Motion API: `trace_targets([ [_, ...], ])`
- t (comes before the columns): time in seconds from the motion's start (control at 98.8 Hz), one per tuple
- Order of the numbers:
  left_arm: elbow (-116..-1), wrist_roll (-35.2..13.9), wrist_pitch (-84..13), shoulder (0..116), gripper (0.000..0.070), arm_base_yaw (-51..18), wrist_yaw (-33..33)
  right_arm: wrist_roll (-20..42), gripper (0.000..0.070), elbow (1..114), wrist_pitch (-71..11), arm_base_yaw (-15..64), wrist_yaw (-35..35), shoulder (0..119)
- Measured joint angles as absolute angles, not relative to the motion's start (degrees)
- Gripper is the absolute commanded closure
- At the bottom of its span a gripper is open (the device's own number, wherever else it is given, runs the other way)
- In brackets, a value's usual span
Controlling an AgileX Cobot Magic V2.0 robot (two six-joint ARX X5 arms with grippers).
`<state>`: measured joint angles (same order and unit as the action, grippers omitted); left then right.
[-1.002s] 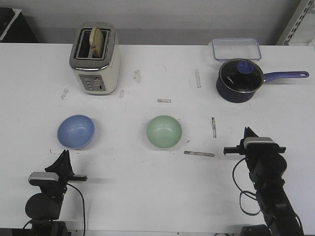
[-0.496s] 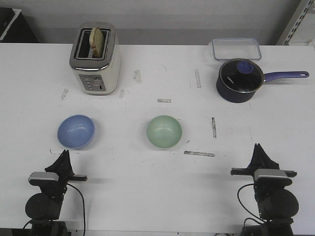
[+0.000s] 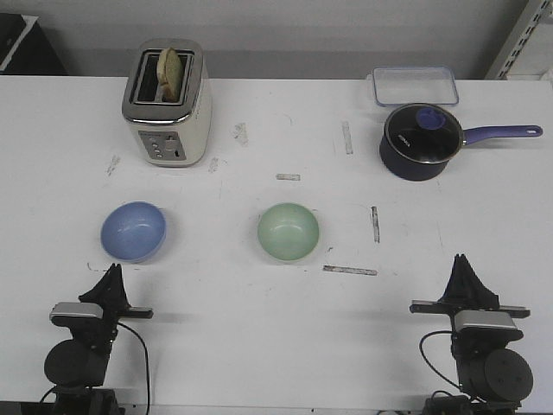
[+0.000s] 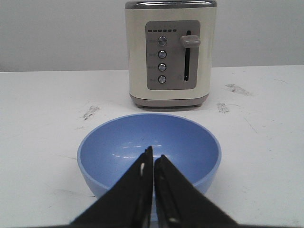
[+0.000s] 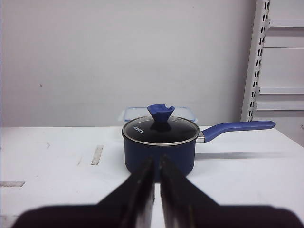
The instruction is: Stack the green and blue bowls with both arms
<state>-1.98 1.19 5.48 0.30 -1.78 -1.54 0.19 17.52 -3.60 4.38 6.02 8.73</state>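
The periwinkle blue bowl (image 3: 133,231) sits on the white table at the left; the mint green bowl (image 3: 288,231) sits apart from it near the middle. Both are upright and empty. My left gripper (image 3: 112,270) is shut and empty at the front left, just short of the blue bowl, which fills the left wrist view (image 4: 149,152) behind the closed tips (image 4: 153,153). My right gripper (image 3: 463,260) is shut and empty at the front right, well right of the green bowl. In the right wrist view its tips (image 5: 156,161) point at the saucepan; no bowl shows there.
A cream toaster (image 3: 167,104) with bread stands at the back left, straight behind the blue bowl (image 4: 169,52). A dark blue lidded saucepan (image 3: 420,141) with its long handle to the right and a clear plastic container (image 3: 415,86) stand at the back right. Tape strips mark the table (image 3: 251,320).
My right arm has drawn back toward the front edge and to the right, rising slightly to a folded pose. The left arm and both bowls have not moved.
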Motion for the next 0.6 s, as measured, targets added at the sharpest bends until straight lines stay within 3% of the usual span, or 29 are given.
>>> trace_targets([
  [0.597, -2.57, -0.47, 5.13, 0.56, 0.0699, -1.80, -1.54, 0.21, 0.0685, 17.52, -3.60, 4.38, 6.04, 8.73],
])
